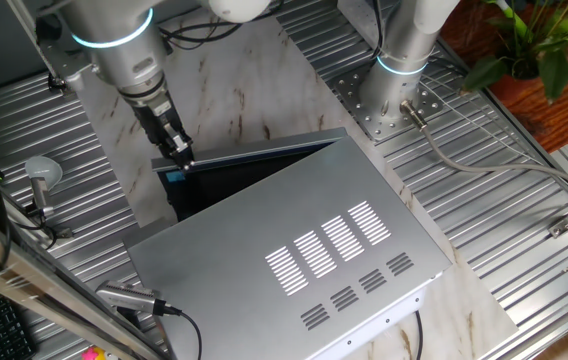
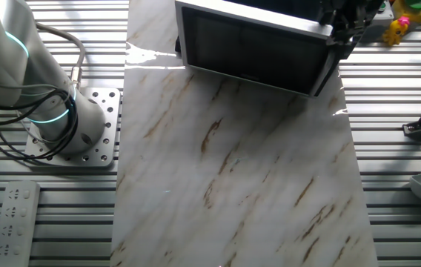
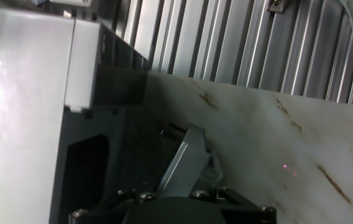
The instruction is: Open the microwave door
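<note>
The microwave (image 1: 314, 250) is a big silver box with white vent slots on top, on the marble mat. The microwave door (image 1: 254, 152) stands part open, swung away from the box at its left end, with a dark gap behind it. A small blue mark (image 1: 174, 176) shows at that free end. My gripper (image 1: 180, 155) is at the door's free end, its tip against the edge, fingers close together. In the other fixed view the door (image 2: 251, 48) faces the camera and the gripper (image 2: 340, 33) is at its right end. In the hand view the fingers (image 3: 189, 163) point down beside the pale microwave panel (image 3: 21, 112).
A second arm's base (image 1: 394, 90) is bolted behind the microwave and also shows in the other fixed view (image 2: 55, 119). A ladle (image 1: 39, 175) lies left of the mat. A camera with a cable, a yellow toy (image 2: 403, 22) and a potted plant (image 1: 534, 40) sit around the edges.
</note>
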Robot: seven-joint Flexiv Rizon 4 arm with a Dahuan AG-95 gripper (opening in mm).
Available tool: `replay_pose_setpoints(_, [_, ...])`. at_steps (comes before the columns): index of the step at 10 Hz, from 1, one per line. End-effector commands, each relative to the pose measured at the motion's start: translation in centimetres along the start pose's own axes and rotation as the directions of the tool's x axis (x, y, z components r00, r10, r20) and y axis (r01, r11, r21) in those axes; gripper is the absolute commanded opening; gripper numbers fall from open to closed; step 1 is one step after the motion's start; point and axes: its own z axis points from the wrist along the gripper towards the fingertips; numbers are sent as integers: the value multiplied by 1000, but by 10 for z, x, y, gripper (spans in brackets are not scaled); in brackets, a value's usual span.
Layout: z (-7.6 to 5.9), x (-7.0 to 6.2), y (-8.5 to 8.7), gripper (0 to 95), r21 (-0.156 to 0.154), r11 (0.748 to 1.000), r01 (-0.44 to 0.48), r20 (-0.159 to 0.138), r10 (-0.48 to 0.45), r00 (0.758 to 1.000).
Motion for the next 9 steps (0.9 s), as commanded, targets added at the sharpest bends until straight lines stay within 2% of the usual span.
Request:
replay_pose_setpoints(1, [0, 1, 0, 380, 13, 1000, 17, 5, -17, 1000])
replay_pose_setpoints(9, [-14, -12, 4, 380, 44, 998, 47, -15, -46, 999])
